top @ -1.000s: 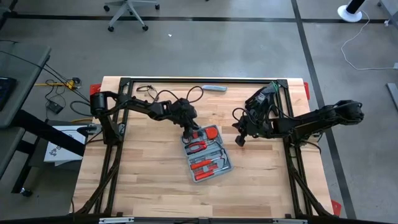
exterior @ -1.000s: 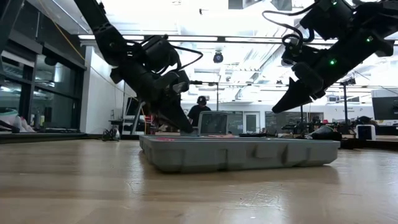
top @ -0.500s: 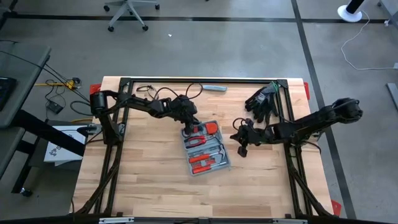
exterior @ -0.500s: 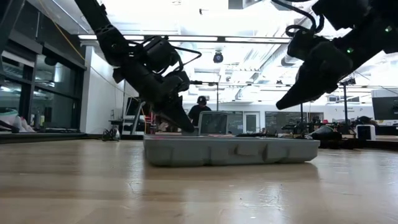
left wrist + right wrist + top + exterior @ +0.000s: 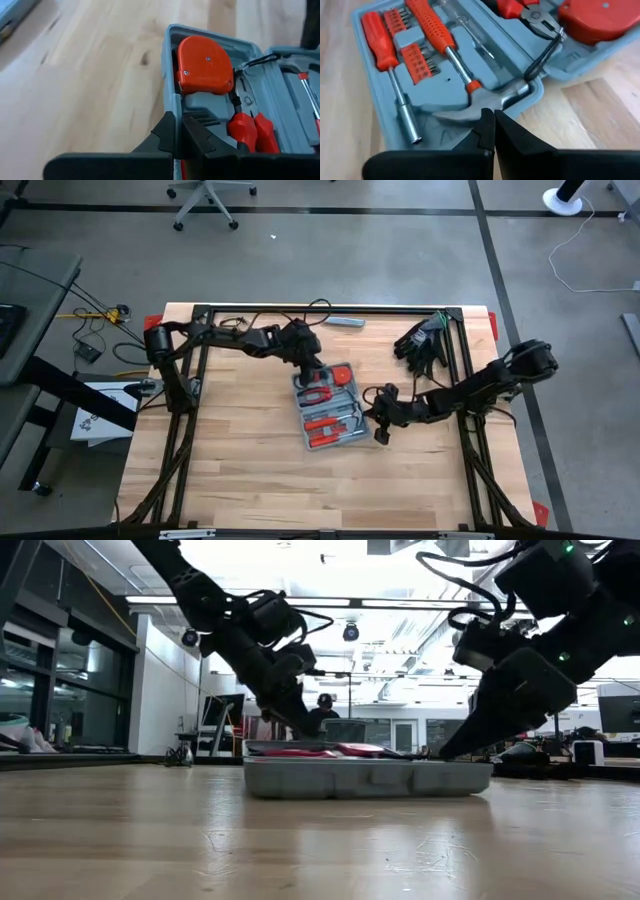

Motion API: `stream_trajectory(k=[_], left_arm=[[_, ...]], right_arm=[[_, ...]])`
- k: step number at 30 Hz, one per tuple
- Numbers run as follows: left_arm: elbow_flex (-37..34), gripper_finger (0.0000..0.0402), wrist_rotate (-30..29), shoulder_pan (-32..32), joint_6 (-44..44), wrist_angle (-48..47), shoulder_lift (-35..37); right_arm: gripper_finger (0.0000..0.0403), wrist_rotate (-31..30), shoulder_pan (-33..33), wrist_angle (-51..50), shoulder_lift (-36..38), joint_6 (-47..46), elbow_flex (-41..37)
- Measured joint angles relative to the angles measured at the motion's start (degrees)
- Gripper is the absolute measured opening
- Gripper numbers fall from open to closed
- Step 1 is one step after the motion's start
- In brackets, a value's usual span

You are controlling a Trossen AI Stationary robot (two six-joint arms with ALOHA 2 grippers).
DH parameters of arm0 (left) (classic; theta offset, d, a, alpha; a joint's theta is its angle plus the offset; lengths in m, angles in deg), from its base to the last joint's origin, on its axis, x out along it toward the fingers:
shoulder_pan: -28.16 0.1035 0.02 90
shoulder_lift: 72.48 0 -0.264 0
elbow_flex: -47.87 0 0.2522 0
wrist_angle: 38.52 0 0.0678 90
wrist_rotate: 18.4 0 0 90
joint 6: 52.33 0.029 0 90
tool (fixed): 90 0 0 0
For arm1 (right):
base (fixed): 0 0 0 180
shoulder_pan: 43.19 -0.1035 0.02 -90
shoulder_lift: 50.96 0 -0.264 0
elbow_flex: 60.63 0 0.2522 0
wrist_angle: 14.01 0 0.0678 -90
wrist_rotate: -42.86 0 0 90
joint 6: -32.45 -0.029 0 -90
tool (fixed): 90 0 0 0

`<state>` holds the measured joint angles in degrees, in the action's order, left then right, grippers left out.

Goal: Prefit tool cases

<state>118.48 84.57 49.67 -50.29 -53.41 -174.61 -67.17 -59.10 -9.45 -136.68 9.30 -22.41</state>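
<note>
Case [image 5: 332, 406], blue-grey and lidless-looking from above, is lying open near the centre of the high view, showing red-handled tools, a hammer [image 5: 465, 75] and a red tape measure [image 5: 204, 66] in moulded slots. The left gripper [image 5: 311, 372] is reaching in from the upper left, fingers closed and holding the rim, at the case's upper corner. The right gripper [image 5: 379, 430] is angling in from the right, fingers closed and empty, at the case's lower right edge. Black gloves [image 5: 422, 342] are lying at upper right.

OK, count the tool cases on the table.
1: the tool case lies open mid-table, between the left gripper and the right gripper. No other shows.
</note>
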Motion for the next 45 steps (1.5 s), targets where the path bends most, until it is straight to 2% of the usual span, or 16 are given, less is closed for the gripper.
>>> stream_trajectory(k=[4, 10, 17, 24, 31, 45], left_arm=[[0.37, 0.0001, -0.25, 1.22, 1.03, -1.25, 0.0], [0.37, 0.0, 0.05, 2.63, 1.51, -1.27, 0.0], [0.37, 0.0, 1.69, 4.03, 1.67, -1.27, 0.0], [0.37, 0.0, 1.73, 5.53, 2.69, -2.62, 2.46], [0.39, 0.0, 1.75, 6.26, 2.93, -4.12, 5.35], [0.82, 0.0, 1.63, 4.61, 1.7, -5.01, 6.58]], right_arm=[[0.0, -3.49, -1.37, -0.18, 3.22, 0.08, 0.0], [0.0, -2.52, -1.52, -4.83, 5.8, -0.9, 0.0], [0.0, -0.88, -1.52, -5.7, 2.88, -2.35, 0.0], [0.0, -0.97, -1.52, -1.04, -1.36, -2.52, 0.0], [0.0, -1.4, -1.52, 1.38, -1.17, -2.25, 0.0], [0.0, 3.2, -1.34, 4.1, -2.12, -0.58, 0.0]])
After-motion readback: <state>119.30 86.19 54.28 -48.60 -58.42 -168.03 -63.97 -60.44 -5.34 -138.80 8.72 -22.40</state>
